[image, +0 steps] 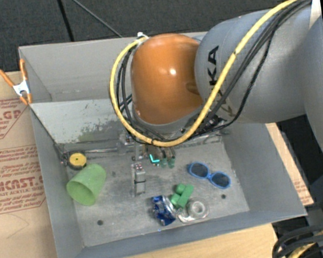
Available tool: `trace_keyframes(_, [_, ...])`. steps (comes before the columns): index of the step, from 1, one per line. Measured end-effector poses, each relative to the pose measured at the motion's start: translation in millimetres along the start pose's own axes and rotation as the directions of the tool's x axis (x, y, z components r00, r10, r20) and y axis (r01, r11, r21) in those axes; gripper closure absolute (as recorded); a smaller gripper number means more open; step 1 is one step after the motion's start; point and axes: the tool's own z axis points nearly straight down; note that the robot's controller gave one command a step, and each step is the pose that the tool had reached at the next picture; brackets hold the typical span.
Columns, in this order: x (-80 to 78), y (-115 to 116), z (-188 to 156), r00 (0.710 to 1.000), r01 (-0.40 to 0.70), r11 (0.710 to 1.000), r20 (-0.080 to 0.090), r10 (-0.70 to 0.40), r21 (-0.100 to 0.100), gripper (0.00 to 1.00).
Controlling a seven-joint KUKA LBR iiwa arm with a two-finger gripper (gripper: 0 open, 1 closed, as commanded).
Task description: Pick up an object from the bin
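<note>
Arm [271, 61] comes in from the view's right. Its orange cover [163, 80] hangs over the back-middle of the bin [46, 124], with yellow and black cables [124, 110] looped round it.

Gripper [149, 170] sits just under the cover, low near the bin floor around the middle, with a teal light on its body. Open or closed: can't tell, the cover and wrist hide too much. It's over bare, scuffed floor, apart from all the loose things.

Nearest things, all toward the view's bottom from the gripper:
- small green block [183, 193], near, down and to the right
- blue crumpled wad [162, 210], just beside the block on its lower left
- clear ring-shaped piece [196, 210], just beside the block on its lower right; touching or not, can't tell

Those three form a small cluster by the front wall.

Blue glasses [209, 175] lie flat to the gripper's right in the view, near the cluster but apart from it.

View's left half: green cup [87, 183] lies on its side, wide end toward the lower left, well apart from the gripper. Yellow disc [77, 161] sits just above the cup, near the left wall.
</note>
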Motion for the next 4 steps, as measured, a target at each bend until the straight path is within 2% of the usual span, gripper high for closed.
trace_keyframes(1, [-43.0,0,121,0.994,0.109,0.994,0.001,-0.109,0.002,0.00])
trace_keyframes(2, [-37.5,89,135,0.954,0.301,0.954,0.008,-0.301,-0.001,0.00])
trace_keyframes(3, [-39.4,87,133,0.955,0.296,0.955,0.011,-0.296,-0.001,1.00])
trace_keyframes(4, [-35.2,58,-6,0.954,0.301,0.954,0.015,-0.301,0.003,1.00])
